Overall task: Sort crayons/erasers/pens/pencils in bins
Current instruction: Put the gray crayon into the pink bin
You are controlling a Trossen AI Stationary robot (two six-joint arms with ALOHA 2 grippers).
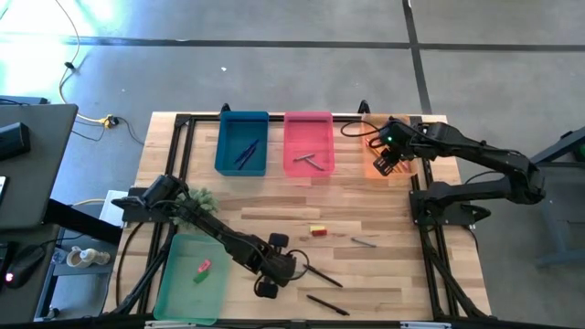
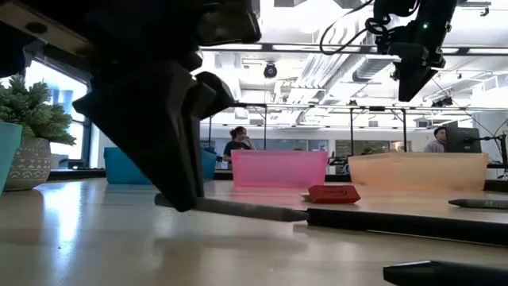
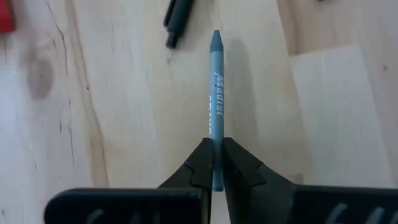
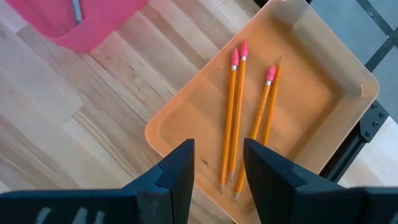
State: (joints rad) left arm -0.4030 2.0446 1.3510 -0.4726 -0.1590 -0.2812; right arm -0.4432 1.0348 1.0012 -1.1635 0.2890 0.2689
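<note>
The wooden table (image 1: 366,274) is filling the middle of the high view, with four bins on it. The blue bin (image 1: 242,161), the pink bin (image 1: 308,123) and the orange bin (image 1: 373,164) are sitting in a row along the upper edge, and the translucent green bin (image 1: 187,283) is lying at the lower left.

The left arm is reaching from the left edge toward lower centre, where the left gripper (image 1: 274,272) is sitting low over the wood. The left wrist and low views are both showing its grip: the fingers (image 3: 202,165) are pinched tight on one end of a grey-blue crayon (image 3: 216,81) that is held just above the wood and pointing away from the camera. The low view is giving a dark gripper silhouette just above the tabletop at the left.

The right gripper (image 1: 388,163) is hovering over the orange bin at upper right, its jaws standing partly open and gripping nothing. The right wrist view alone is showing four pencils (image 4: 235,118) lying inside that bin.

In the high view, pens (image 1: 247,152) are lying in the blue bin, grey crayons (image 1: 309,161) in the pink bin and a pink eraser (image 1: 203,267) in the green one. A yellow eraser (image 1: 317,230) and loose black pens (image 1: 327,304) are lying on the table right of the left gripper.
</note>
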